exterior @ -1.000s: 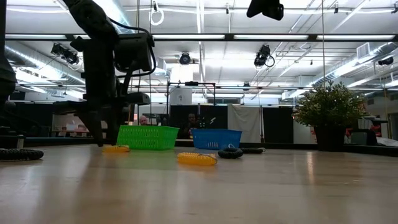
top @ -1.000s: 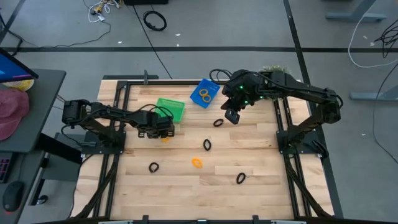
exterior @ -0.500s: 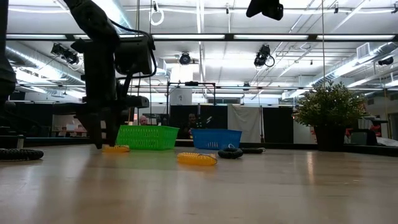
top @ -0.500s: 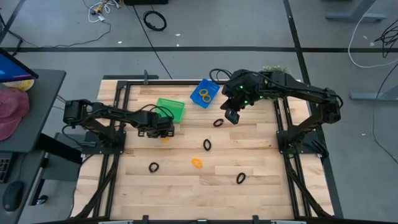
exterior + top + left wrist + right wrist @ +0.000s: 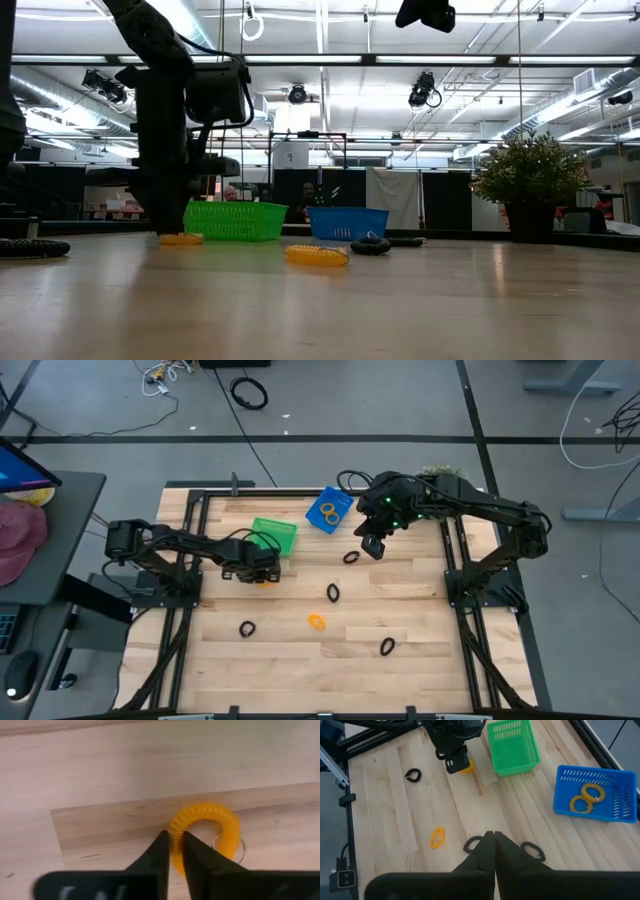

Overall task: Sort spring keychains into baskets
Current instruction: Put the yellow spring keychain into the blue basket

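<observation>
Since the left gripper (image 5: 172, 851) has nearly closed on the orange keychain's (image 5: 205, 832) coil, expect light, springy give; pinch one side firmly.

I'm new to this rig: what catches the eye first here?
The left gripper has its jaws pinched on an orange keychain lying on the table beside the green basket. The blue basket already holds two orange ones. The right gripper hangs nearby, shut.
</observation>
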`<state>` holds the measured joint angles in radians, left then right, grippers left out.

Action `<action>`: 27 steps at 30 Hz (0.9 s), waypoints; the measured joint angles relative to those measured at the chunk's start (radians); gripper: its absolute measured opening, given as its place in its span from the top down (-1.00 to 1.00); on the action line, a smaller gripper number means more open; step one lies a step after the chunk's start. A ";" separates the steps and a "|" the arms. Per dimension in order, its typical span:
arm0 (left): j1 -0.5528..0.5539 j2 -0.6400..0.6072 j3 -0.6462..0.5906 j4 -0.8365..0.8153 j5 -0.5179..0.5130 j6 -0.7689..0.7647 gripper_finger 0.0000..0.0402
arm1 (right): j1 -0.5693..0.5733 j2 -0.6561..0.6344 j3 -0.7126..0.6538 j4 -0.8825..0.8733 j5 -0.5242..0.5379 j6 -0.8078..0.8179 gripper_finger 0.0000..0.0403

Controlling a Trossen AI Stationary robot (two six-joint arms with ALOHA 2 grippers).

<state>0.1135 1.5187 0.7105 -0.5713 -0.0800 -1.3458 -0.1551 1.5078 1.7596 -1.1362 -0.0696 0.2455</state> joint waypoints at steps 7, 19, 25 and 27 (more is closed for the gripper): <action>0.000 -0.090 0.004 0.018 0.013 0.032 0.93 | 0.000 0.000 0.000 0.000 0.002 -0.018 0.99; -0.006 -0.498 0.096 -0.004 -0.126 0.135 0.98 | -0.001 0.000 0.000 -0.002 0.002 -0.028 0.99; -0.025 -0.658 0.154 0.120 -0.195 0.492 0.98 | -0.010 0.000 0.000 -0.002 0.001 -0.039 0.99; -0.051 -0.695 0.153 0.264 -0.212 0.657 0.98 | -0.012 0.000 0.000 -0.002 0.002 -0.042 0.99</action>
<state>0.0622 0.8232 0.8634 -0.3073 -0.2924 -0.6891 -0.1668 1.5078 1.7596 -1.1385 -0.0681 0.2037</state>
